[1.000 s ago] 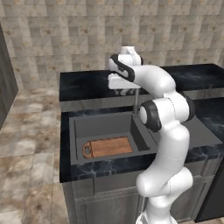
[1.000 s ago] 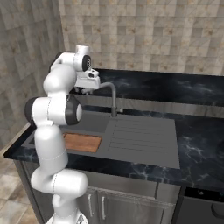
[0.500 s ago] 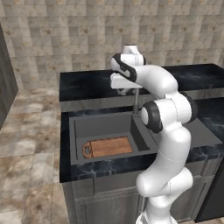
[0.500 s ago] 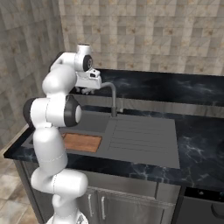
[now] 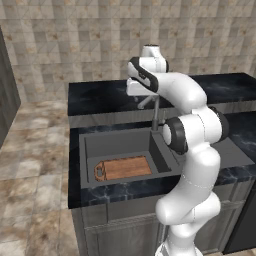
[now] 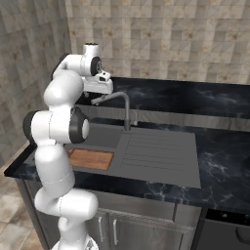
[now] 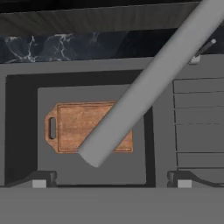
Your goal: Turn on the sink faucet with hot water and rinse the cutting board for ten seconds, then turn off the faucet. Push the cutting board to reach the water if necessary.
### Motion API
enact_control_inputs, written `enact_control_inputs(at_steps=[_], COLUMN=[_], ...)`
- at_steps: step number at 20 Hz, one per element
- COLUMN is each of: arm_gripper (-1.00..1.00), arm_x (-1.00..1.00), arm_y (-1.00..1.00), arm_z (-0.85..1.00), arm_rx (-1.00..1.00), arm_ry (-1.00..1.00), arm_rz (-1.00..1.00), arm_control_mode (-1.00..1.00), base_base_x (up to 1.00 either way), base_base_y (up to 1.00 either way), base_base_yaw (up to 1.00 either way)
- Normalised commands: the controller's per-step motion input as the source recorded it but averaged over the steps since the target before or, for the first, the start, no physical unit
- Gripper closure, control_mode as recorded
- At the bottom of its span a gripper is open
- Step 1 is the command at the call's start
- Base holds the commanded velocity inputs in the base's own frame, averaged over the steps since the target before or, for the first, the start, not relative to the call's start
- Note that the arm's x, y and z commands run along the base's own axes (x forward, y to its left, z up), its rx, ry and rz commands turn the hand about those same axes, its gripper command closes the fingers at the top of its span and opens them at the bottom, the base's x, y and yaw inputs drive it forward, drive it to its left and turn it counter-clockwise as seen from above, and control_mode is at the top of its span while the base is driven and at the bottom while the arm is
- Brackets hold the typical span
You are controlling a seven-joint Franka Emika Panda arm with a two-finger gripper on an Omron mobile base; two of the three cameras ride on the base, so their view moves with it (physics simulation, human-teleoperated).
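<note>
The cutting board [image 5: 123,167] [image 6: 91,158] [image 7: 76,127] lies flat on the floor of the sink [image 5: 115,141] [image 6: 156,152] [image 7: 87,168], its handle hole toward the left. The sink faucet [image 5: 155,114] [image 6: 127,113] stands at the basin's back edge, with its spout [image 7: 144,94] bent out over the board. Its small lever [image 7: 204,47] shows at the upper right of the hand view. No water runs. My gripper [image 5: 137,90] [image 6: 101,87] [image 7: 111,181] hovers just above the spout, open, with nothing between its fingertips [image 7: 40,180].
A black marbled counter [image 5: 100,97] [image 6: 215,146] surrounds the sink, and the ribbed drainboard [image 6: 154,146] lies to the right of the basin. A tiled wall [image 6: 171,39] rises behind. My own arm [image 5: 192,135] stands close to the faucet stem.
My hand has edged slightly above the spout. The faucet and the cutting board have not moved.
</note>
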Motion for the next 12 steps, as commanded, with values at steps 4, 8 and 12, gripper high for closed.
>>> enact_control_inputs(at_steps=[4,8,12], arm_gripper=[-1.00,-1.00,-1.00], arm_x=[-0.25,-0.36,-0.34], arm_y=[-0.11,-0.31,-0.51], arm_z=[0.32,0.11,0.00], arm_rx=[0.00,0.00,0.00], arm_ry=[-0.20,-0.29,-0.31], arm_rz=[0.00,0.01,0.05], arm_control_mode=[-1.00,-1.00,-1.00], base_base_x=[0.00,0.00,0.00], base_base_y=[0.00,0.00,0.00], base_base_yaw=[0.00,0.00,0.00])
